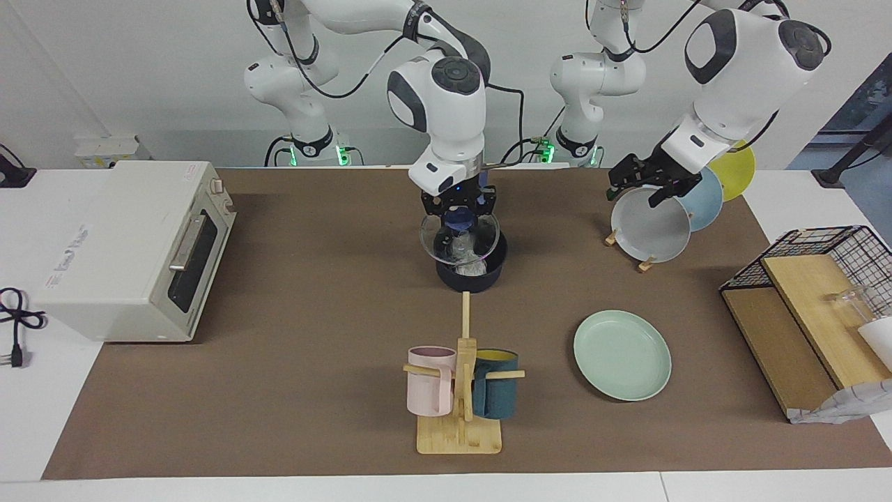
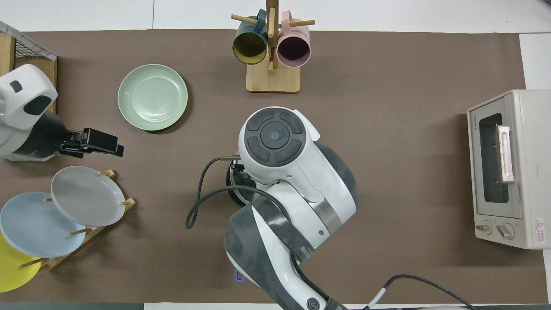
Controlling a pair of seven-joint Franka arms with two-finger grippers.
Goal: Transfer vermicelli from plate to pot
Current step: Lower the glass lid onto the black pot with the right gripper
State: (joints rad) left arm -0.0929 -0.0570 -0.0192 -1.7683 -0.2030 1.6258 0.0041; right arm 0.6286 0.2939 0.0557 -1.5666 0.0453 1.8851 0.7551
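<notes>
The dark pot [image 1: 471,273] stands mid-table. My right gripper [image 1: 459,208] is right over it, shut on the blue knob of a clear glass lid [image 1: 435,245], which it holds tilted just above the pot's rim. Through the glass a whitish clump of vermicelli [image 1: 465,260] shows inside the pot. The mint-green plate [image 1: 622,355] [image 2: 152,97] lies bare, farther from the robots, toward the left arm's end. My left gripper [image 1: 637,189] [image 2: 112,146] is open and empty, in the air over the plate rack. In the overhead view the right arm hides the pot.
A rack [image 1: 647,263] holds a grey plate [image 1: 651,226], a light blue plate [image 1: 704,200] and a yellow plate [image 1: 737,171]. A mug tree [image 1: 461,390] with a pink and a teal mug stands farther out than the pot. A toaster oven [image 1: 132,247] and a wire basket [image 1: 829,279] stand at the table's ends.
</notes>
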